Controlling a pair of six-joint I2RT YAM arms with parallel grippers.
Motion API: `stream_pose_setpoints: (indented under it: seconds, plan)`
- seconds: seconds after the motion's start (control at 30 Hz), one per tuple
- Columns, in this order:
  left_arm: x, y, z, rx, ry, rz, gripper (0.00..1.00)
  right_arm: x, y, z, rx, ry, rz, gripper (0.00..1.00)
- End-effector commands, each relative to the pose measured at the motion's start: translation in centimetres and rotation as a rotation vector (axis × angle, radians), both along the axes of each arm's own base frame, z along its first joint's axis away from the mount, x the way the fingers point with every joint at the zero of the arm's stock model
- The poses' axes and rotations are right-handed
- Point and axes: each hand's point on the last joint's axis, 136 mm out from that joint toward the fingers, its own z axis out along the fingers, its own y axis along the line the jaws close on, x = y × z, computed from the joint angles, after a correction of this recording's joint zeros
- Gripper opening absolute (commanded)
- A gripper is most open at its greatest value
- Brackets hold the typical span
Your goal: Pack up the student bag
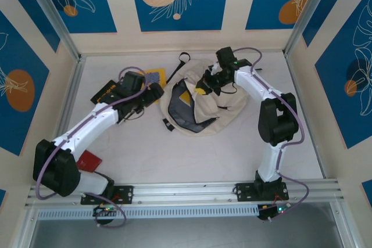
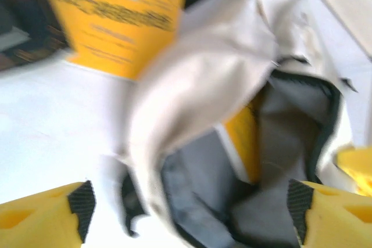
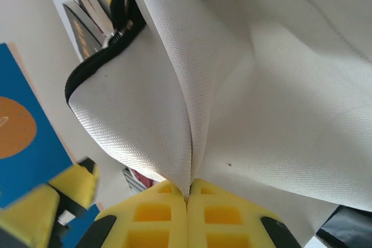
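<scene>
The white table (image 1: 192, 155) carries the student bag (image 1: 226, 111) at its centre-rear, between the two arms. The bag lies on its side with its mouth unzipped and facing the left arm. The grey lining (image 2: 197, 184) is exposed, and a yellow flat item (image 2: 244, 137) stands inside the opening.

The right gripper (image 3: 187, 200) is clamped on the bag - its jaws are pressed together on a fold of cream fabric, close to the black zipper trim (image 3: 96, 65). In the top view this grip sits at the bag's upper rim.

The left gripper (image 2: 189, 216) is at the mouth of the bag with its jaws spread wide and nothing clamped. Fabric and lining lie between the fingers in the wrist view; contact cannot be determined.

A yellow book (image 1: 156, 77) lies on the table just beside the bag's left edge, behind the left gripper. A black flat item (image 1: 104, 91) lies further left - partly under the left arm. A red flat item (image 1: 90, 160) rests near the left arm's base.
</scene>
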Motion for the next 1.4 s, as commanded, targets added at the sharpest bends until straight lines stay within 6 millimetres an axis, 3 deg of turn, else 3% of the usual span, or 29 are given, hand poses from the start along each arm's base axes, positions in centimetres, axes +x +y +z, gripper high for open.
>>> stream_pose_setpoints:
  seconds: [0.0,0.1,0.2,0.4,0.5,0.6,0.73,0.87,1.0,1.23,1.37]
  plan:
    - [-0.9,5.5,-2.8,0.126,0.107,0.056,0.91,-1.8,1.1,-3.0,-0.047,0.061,0.053,0.00]
    - [-0.2,9.0,-4.3,0.154,0.156,0.120,0.95,-3.0,1.4,-4.7,-0.097,0.086,0.083,0.01]
    - [0.4,11.1,-6.0,0.152,0.208,0.157,0.95,-3.8,1.5,-5.3,-0.147,0.074,0.126,0.18]
    - [1.2,15.0,-8.8,0.060,0.260,0.277,0.95,-3.8,2.7,-2.4,-0.223,-0.055,0.221,0.53]
    - [1.3,16.2,-9.6,0.060,0.280,0.300,0.93,-3.1,3.6,-1.1,-0.278,-0.136,0.252,0.60]
    - [1.4,16.8,-10.3,0.070,0.299,0.298,0.86,-2.4,5.3,-0.8,-0.319,-0.200,0.275,0.61]
    - [1.8,17.4,-11.2,0.109,0.330,0.290,0.78,-1.5,9.3,-0.8,-0.307,-0.265,0.320,0.60]
    - [2.1,18.5,-12.0,0.184,0.375,0.287,0.79,-0.3,13.1,-0.7,-0.295,-0.351,0.345,0.60]
    - [3.4,17.9,-12.5,0.169,0.374,0.227,0.72,0.2,16.5,-0.8,-0.255,-0.423,0.378,0.58]
    - [2.6,17.6,-14.8,0.200,0.477,0.174,0.71,0.3,18.8,-1.9,-0.225,-0.443,0.393,0.56]
    - [0.9,16.1,-16.0,0.204,0.536,0.118,0.61,0.3,18.9,-2.6,-0.232,-0.424,0.389,0.51]
